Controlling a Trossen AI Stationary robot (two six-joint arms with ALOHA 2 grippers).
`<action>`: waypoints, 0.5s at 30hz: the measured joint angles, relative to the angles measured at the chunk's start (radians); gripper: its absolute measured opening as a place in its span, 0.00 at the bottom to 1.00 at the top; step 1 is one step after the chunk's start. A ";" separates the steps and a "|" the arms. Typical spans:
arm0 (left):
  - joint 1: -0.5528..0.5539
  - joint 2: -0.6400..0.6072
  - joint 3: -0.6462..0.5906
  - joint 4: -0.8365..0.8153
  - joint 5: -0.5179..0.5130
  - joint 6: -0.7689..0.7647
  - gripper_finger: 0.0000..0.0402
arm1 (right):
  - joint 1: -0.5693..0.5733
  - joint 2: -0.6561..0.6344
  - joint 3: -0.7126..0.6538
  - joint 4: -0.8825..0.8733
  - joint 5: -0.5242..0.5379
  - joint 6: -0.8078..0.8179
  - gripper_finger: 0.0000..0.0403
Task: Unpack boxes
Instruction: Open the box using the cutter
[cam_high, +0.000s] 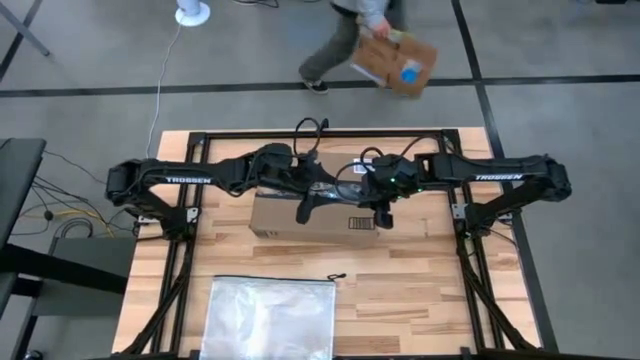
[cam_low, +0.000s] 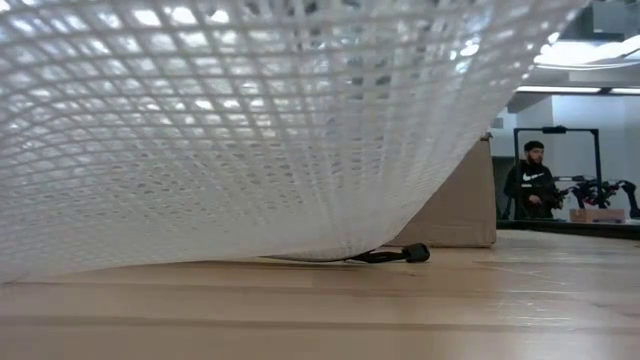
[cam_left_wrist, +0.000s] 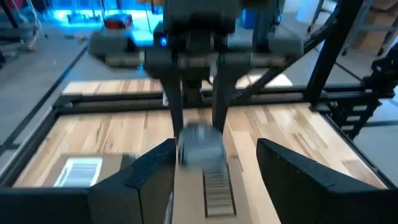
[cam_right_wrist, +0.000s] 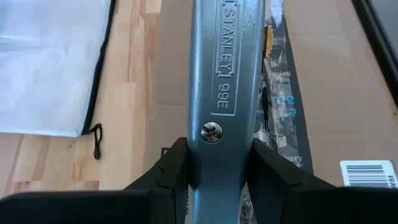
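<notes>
Box (cam_high: 300, 218) sits mid-worktop nr far edge. Right claw (cam_right_wrist: 221, 163) clamps Stanley knife (cam_right_wrist: 227, 74) over tape strip (cam_right_wrist: 283, 93); keep blade shallow, track seam. Left claw (cam_left_wrist: 214, 171) wide, hovering above box.

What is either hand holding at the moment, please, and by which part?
The right hand grips a grey utility knife by its handle body, over the cardboard box. The left hand holds nothing.

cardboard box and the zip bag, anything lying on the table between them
Nothing: in the high view a bare strip of wooden table separates the cardboard box from the zip bag.
</notes>
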 joint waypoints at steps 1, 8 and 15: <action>0.000 0.002 -0.001 -0.013 0.001 -0.002 0.52 | 0.000 0.008 0.000 0.003 0.000 0.000 0.25; -0.006 0.050 0.018 -0.013 -0.001 0.005 0.52 | 0.000 0.025 0.000 0.033 -0.006 0.000 0.25; -0.010 0.094 0.068 -0.029 0.001 0.020 0.52 | 0.000 0.030 0.001 0.057 -0.017 0.001 0.25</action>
